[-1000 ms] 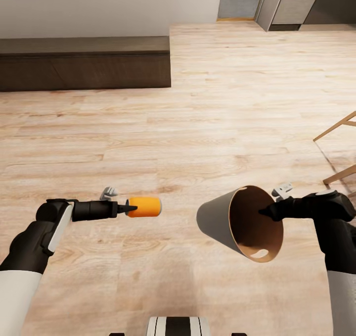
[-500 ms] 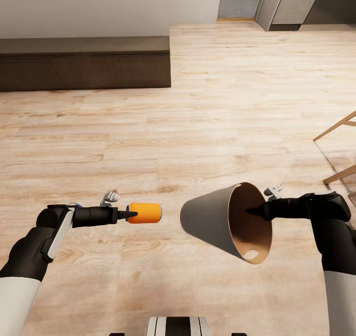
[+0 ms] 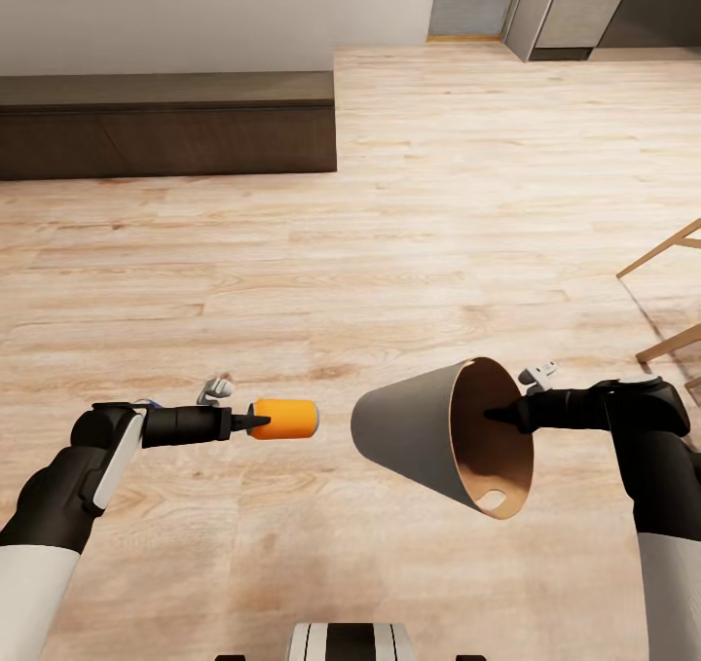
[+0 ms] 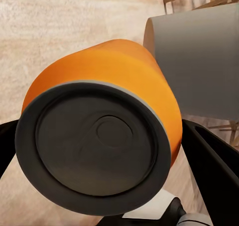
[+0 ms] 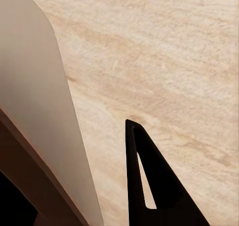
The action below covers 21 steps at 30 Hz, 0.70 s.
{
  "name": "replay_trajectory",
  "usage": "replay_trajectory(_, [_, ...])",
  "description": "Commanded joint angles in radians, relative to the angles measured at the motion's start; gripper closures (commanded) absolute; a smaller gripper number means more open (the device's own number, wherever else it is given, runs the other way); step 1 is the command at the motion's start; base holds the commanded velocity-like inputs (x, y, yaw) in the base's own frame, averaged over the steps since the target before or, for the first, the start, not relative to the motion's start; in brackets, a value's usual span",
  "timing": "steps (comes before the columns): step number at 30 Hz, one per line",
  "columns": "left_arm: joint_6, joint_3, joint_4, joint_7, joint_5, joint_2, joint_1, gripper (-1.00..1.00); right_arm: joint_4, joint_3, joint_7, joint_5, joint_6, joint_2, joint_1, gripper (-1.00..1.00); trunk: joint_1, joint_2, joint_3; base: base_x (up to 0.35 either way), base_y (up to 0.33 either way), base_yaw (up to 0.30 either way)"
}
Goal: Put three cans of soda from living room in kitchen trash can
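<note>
Right now the left gripper (image 3: 255,420) has its jaws closed on the orange soda can (image 3: 285,419), held sideways above the wood floor (image 3: 409,213). Just across a gap, the right gripper (image 3: 498,414) pinches the rim of the trash can (image 3: 414,432), tipped on its side, mouth facing away from the can

One orange soda can (image 3: 284,419) is being gripped between the jaws of the left gripper (image 3: 255,420). One tapered trash can (image 3: 419,434) is being pinched at its rim by the right gripper (image 3: 498,414). One long dark bench (image 3: 167,123) is being shown well beyond both jaws. Two grippers are being counted.
</note>
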Motion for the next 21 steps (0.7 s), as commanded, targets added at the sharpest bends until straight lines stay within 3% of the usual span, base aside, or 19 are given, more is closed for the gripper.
replay_trajectory(1, [0.000, 0.000, 0.000, 0.000, 0.000, 0.000, 0.000, 1.00, 0.000, 0.000, 0.009, -0.010, 0.010, 0.000, 0.000, 1.00, 0.000, 0.000, 0.000, 0.000, 0.000, 0.000])
replay_trajectory(21, [0.001, 0.005, -0.009, -0.017, 0.001, 0.001, 0.001, 1.00, 0.024, -0.009, 0.008, -0.011, 0.009, -0.021, 0.000, 1.00, 0.000, 0.000, 0.000, 0.000, 0.000, 0.000])
